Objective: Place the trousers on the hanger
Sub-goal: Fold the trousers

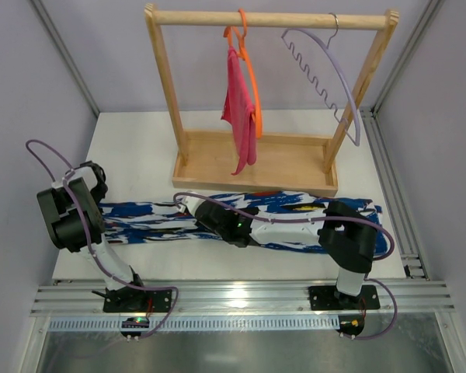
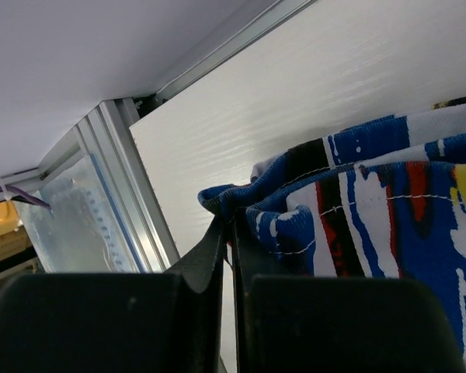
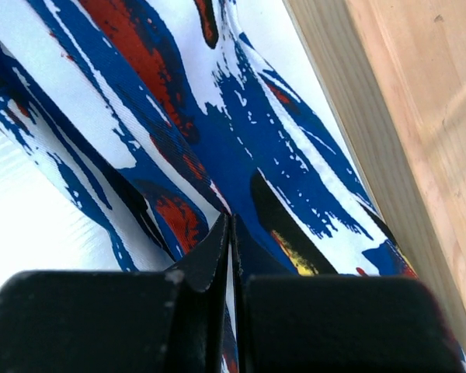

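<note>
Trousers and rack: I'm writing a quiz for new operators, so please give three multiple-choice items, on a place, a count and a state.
1. Where are the trousers?
A. On the table, in front of the rack
B. Over the rail
C. On a hanger

2. How many hangers hang on the rail?
A. One
B. Two
C. Three

3. The left gripper is:
A. Wide open
B. Shut on the trousers' hem
C. Shut on a hanger

Answers:
1 A, they lie stretched along the table.
2 B, only the orange hanger and the lilac hanger hang there.
3 B, its fingers pinch the printed cloth.
</note>
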`<state>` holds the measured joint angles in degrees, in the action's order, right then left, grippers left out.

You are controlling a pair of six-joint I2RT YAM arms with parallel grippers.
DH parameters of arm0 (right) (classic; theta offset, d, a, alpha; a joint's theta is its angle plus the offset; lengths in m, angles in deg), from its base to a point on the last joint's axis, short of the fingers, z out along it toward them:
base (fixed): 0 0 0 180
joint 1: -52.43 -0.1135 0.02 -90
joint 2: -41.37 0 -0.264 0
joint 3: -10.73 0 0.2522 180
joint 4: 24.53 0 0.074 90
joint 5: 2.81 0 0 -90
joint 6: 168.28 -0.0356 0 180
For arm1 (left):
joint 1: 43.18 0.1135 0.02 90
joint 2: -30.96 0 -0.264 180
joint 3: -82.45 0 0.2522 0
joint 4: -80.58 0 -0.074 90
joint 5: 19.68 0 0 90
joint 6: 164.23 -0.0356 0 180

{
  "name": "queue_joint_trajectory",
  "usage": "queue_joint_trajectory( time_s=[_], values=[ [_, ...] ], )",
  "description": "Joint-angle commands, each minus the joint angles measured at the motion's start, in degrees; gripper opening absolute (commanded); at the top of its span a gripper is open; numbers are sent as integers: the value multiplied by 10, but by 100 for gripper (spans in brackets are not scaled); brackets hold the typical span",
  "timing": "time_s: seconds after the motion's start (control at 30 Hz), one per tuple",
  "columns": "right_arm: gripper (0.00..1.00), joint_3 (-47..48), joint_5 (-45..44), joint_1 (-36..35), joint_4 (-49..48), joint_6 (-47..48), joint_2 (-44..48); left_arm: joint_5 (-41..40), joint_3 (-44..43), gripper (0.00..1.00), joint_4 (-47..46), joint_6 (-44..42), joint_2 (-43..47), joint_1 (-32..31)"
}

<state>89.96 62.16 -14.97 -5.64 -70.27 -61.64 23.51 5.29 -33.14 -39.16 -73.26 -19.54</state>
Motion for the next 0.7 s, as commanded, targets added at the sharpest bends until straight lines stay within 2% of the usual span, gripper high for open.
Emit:
queue_joint_trajectory(
  time_s=[0.0, 0.07, 0.1, 0.2, 0.3, 0.43, 0.47, 0.6, 0.67],
  values=[
    [4, 2, 19, 1, -5, -17, 3, -41, -4, 1, -16, 5, 34, 1],
    [6, -7, 27, -8, -13, -25, 2, -47, -13, 8, -6, 18, 39, 2],
    [6, -17, 30, -12, -15, -31, 1, -50, -14, 21, 5, 22, 47, 2],
    [9, -18, 32, -24, -19, -41, -4, -60, -24, 37, 24, 41, 59, 4],
    [11, -18, 57, -26, -14, -48, 0, -51, -52, 45, 55, 66, 72, 13],
    [20, -23, 77, -27, -3, -60, 15, 7, -109, 45, 62, 58, 75, 14],
    [21, -26, 80, -27, -2, -63, 21, 49, -122, 45, 53, 49, 71, 14],
    [25, -37, 77, -23, 13, -96, 57, 176, -119, 46, 2, -14, 42, 12],
    [26, -42, 84, -12, 24, -132, 83, 195, -110, 47, -17, -18, 27, 10]
  ],
)
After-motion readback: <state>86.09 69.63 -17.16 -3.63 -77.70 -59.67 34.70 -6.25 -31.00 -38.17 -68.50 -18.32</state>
